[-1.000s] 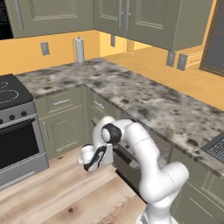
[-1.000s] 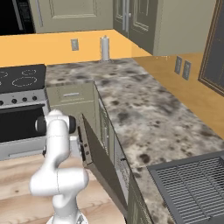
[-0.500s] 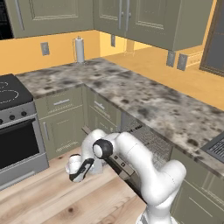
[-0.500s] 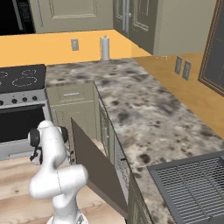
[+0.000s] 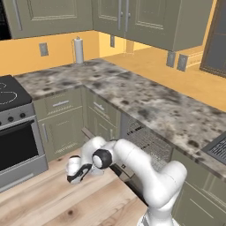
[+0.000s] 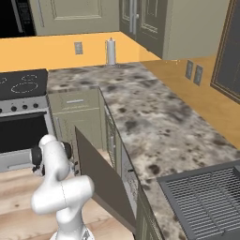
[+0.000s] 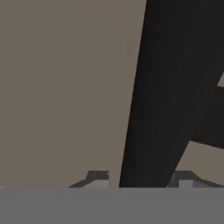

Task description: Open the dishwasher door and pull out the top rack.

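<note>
Left base view has the arm reaching down low over the wooden floor [image 5: 53,194], its gripper [image 5: 76,175] near the boards and just off the outer edge of the door [image 5: 126,170]. That door hangs partly open, tipped out from the cabinet run under the speckled counter [image 5: 145,101], and behind it the wire grid of the rack [image 5: 148,143] shows inside the opening. From the right base view the door [image 6: 105,180] reads as a dark slab leaning out at a slant from the cabinets, its top edge well clear of the counter [image 6: 154,126], with the white arm standing just to its left. A stove [image 6: 23,117] sits at the far left of the run, and a paper towel roll [image 6: 111,51] stands upright on the counter by the back wall. Up close in the hand view, a dark bar, probably the door handle [image 7: 175,96], runs between the two fingertips [image 7: 97,179], one tip on each side; whether they press on it or sit slack I cannot tell
</note>
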You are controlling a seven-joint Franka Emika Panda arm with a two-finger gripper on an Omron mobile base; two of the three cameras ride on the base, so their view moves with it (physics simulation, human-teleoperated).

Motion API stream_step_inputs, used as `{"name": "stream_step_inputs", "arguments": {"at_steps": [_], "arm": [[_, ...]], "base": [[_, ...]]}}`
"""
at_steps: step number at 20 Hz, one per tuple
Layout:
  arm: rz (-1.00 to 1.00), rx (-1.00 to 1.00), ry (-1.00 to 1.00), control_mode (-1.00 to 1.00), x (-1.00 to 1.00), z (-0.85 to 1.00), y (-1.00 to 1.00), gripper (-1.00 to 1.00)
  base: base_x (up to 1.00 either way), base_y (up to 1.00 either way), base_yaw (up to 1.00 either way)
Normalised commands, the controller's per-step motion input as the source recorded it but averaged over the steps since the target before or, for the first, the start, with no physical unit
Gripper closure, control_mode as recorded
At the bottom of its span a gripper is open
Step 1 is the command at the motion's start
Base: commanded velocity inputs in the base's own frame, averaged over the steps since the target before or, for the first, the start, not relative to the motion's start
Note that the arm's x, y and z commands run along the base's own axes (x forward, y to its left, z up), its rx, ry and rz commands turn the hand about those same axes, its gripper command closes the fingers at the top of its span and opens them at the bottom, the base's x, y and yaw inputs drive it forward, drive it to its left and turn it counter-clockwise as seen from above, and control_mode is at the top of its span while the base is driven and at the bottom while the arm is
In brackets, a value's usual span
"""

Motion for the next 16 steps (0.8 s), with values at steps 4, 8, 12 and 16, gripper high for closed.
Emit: {"name": "stream_step_inputs", "arguments": {"at_steps": [4, 8, 12, 16], "arm": [[-0.02, 0.00, 0.00, -1.00, -0.38, -0.18, 0.69, -1.00], [0.01, 0.00, -0.09, -1.00, -0.58, 0.23, 0.62, -1.00], [0.09, 0.00, -0.17, -1.00, -0.92, 0.71, 0.34, -1.00], [0.17, 0.00, -0.20, -1.00, -0.90, 0.96, 0.04, -1.00]], "base": [[0.00, 0.00, 0.00], [0.00, 0.00, 0.00], [0.00, 0.00, 0.00], [0.00, 0.00, 0.00]]}}
